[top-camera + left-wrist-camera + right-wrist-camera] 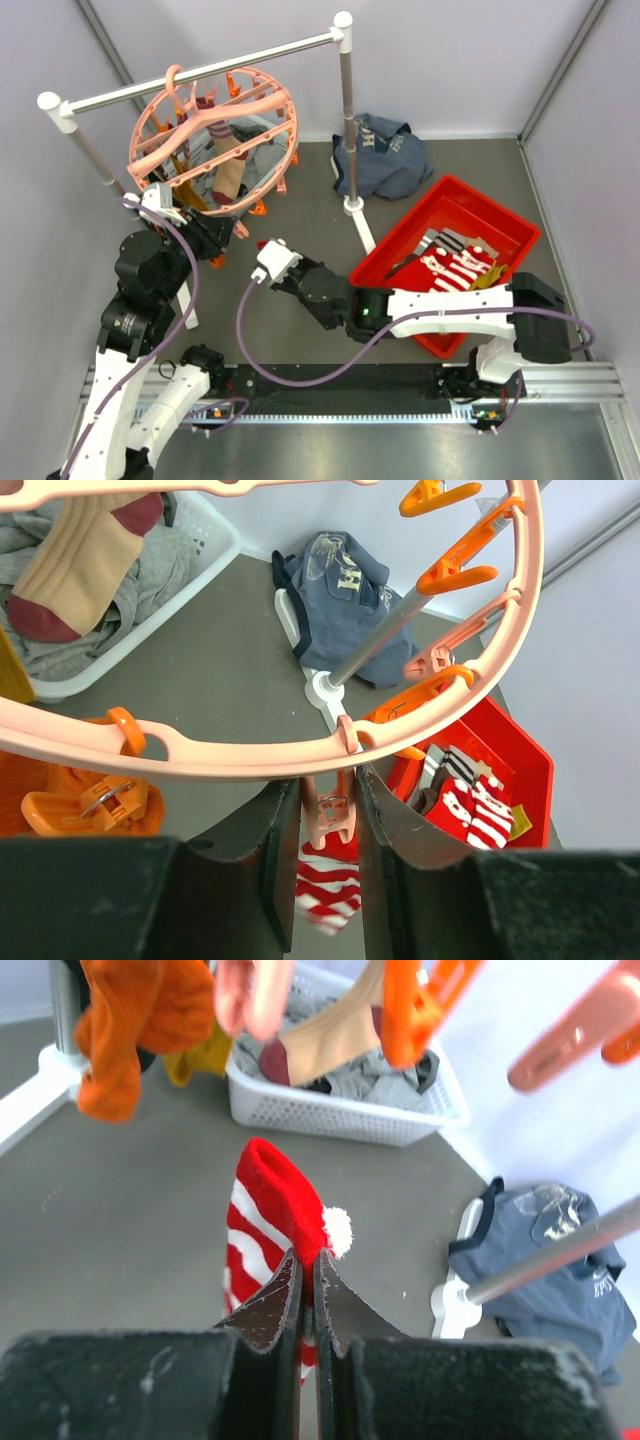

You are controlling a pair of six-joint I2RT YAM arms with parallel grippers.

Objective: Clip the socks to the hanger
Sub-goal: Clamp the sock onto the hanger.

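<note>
Two arms work at one salmon-pink round plastic hanger (212,135), which hangs by its hook from a white-and-grey metal rail stand (200,72).

- **Left gripper** (327,780): sits at the hanger's lower rim. Its dark fingers (280,860) are clenched on either side of a salmon clip peg (328,820) that hangs from the ring.
- **Right gripper** (308,1260): sits just below the hanger and beside the left gripper. Its jaws are pinched tight on a red-and-white striped sock with a white pompom (265,1210). The red cuff stands up above the fingertips. In the left wrist view the sock shows directly beneath the grasped peg and apart from it.
- **Socks on the hanger**: a plain orange sock hangs from it; a beige sock with a maroon toe (70,560) lies in the basket behind it.
- **Right of the hanger**: a red plastic tray (455,183) lies on the floor, well apart, with more striped socks (455,268) inside.
- **Beyond the stand's foot**: a navy garment with white lettering (385,155) lies crumpled.
- **Behind the hanger**: a white slotted basket (400,1120) holds grey cloth.
</note>
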